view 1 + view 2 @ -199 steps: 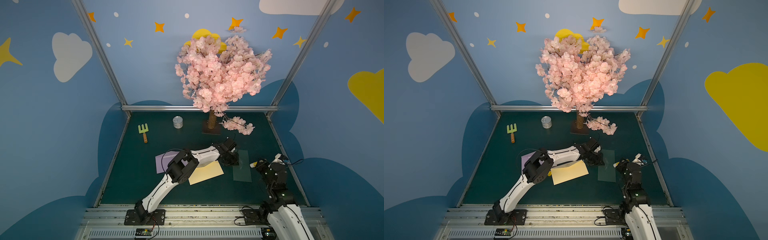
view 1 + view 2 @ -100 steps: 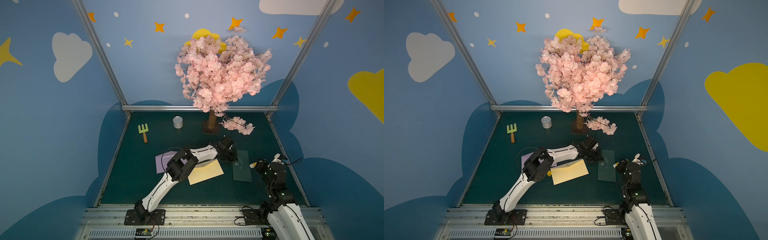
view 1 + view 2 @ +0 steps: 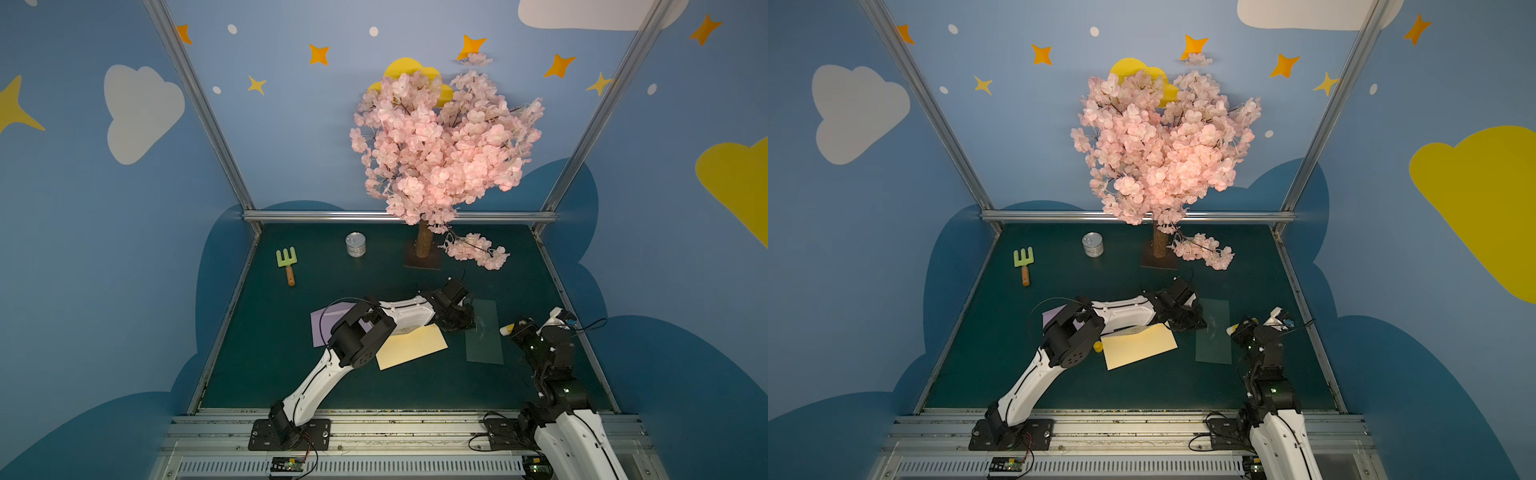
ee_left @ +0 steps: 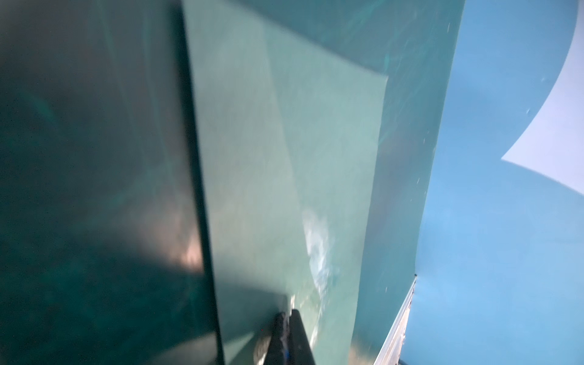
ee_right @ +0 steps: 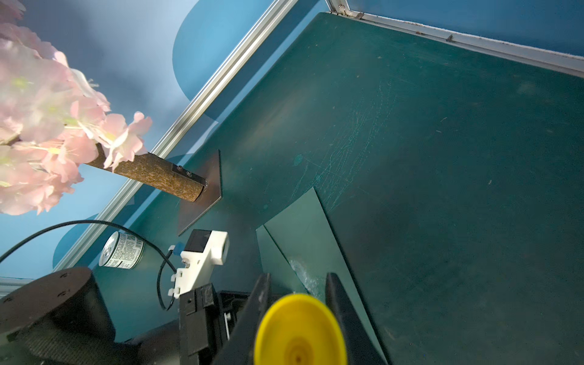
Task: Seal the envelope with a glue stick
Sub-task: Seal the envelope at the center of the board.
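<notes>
Two grippers are both closed. The left gripper [image 4: 287,316] has its jaws fully together with nothing between them, and their tips are down on the green envelope [image 3: 484,340], close to a whitish glue smear [image 4: 319,249]. The right gripper [image 5: 297,281] is clamped on the glue stick [image 5: 300,330], which is held off the mat just beside the envelope's right edge, its pale tip pointing toward the paper in both top views. The yellow cap [image 3: 1098,346] lies well apart, next to a pale yellow sheet [image 3: 1138,345]. Judging by the smear, glue is already on the paper, and the step in hand looks like pinning or pressing the envelope; I cannot tell whether the flap is folded down. The next move calls for even pressure along the glued strip without dragging the light paper across the mat, with the stick kept clear. Compared with a second ago, the left arm's elbow sits slightly farther back but its gripper is in about the same place by the envelope's left edge. The envelope, the right arm and the stick are where they were.
</notes>
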{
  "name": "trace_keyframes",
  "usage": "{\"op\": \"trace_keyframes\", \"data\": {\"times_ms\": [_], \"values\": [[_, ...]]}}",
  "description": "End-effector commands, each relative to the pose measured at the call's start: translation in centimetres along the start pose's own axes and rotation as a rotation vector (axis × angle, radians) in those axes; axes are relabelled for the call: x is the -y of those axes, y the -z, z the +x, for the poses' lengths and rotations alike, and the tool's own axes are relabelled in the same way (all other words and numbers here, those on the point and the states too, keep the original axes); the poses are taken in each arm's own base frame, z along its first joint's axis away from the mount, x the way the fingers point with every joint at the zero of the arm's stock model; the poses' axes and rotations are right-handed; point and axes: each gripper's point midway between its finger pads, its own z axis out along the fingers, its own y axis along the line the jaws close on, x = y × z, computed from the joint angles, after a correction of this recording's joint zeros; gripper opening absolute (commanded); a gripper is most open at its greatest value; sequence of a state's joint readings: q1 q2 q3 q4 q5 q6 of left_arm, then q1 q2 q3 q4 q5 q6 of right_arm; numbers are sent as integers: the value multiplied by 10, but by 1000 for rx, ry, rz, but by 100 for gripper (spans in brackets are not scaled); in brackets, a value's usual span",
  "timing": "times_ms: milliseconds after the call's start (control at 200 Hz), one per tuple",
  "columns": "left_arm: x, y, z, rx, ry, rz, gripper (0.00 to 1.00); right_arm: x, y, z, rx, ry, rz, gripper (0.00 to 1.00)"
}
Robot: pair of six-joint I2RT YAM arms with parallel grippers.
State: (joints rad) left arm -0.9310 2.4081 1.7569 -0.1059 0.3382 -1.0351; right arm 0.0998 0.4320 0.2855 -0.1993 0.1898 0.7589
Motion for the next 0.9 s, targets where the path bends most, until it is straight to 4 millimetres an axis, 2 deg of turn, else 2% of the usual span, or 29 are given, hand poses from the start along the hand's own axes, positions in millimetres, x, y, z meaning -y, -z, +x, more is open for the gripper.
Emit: {"op": "trace_keyframes", "data": {"times_ms": [0, 120, 220, 325, 616, 726, 896], "values": [[-84, -17, 58, -153, 84, -249, 3, -1, 0, 1, 3, -3, -14, 0], [-77, -21, 70, -182, 80, -232, 3, -1, 1, 1, 3, -3, -16, 0], [-79, -27, 70, -188, 87, -235, 3, -1, 3, 0, 7, -2, -17, 0], [-79, -31, 61, -179, 85, -237, 3, 0, 3, 0, 9, -2, -14, 0], [-95, -38, 32, -148, 125, -244, 3, -1, 2, -3, 15, 6, -9, 0], [-101, -35, 25, -137, 126, -255, 3, -1, 2, -3, 14, 8, -9, 0], [-120, -25, 15, -106, 152, -285, 3, -3, 1, -3, 12, 7, -14, 0]]}}
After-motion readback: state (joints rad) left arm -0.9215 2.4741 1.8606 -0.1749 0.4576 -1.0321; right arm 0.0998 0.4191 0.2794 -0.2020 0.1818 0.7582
